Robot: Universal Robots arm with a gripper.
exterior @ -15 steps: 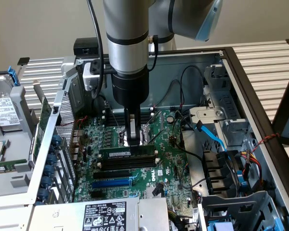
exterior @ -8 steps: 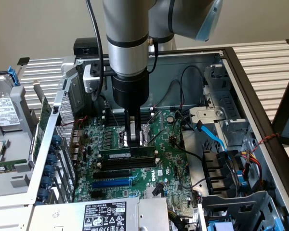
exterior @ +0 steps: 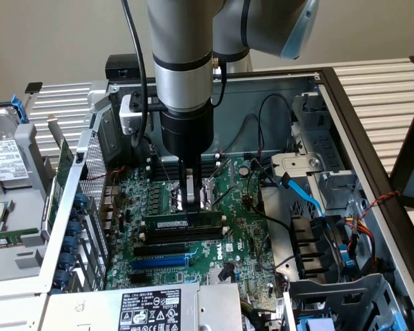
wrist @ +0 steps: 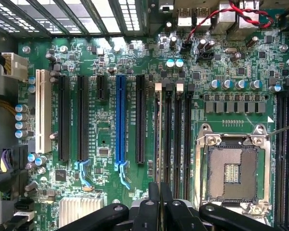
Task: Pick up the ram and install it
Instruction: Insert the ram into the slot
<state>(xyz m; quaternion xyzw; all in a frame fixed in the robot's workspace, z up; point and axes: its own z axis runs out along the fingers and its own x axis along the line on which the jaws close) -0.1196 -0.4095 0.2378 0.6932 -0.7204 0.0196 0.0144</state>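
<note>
Green ram (exterior: 183, 224) stick pinched on edge in the shut gripper (exterior: 191, 205), down among the motherboard's (exterior: 241, 234) slots.

Going from the exterior view's left to its right, with the blue slot (exterior: 162, 262) as marker: a perforated metal wall (exterior: 90, 179) stands well left of it. The ram runs parallel to the blue slot on its far side, with one black slot (exterior: 176, 246) between them. The fingers come straight down onto the ram's top edge about midway along it. A blue cable (exterior: 303, 196) curls well to the right. From the wrist, the ram (wrist: 158, 125) shows as a thin strip running out from the closed gripper (wrist: 159, 192), on the processor socket's (wrist: 233, 166) side of the blue slot (wrist: 120, 120). Whether it is fully seated, I cannot tell.
</note>
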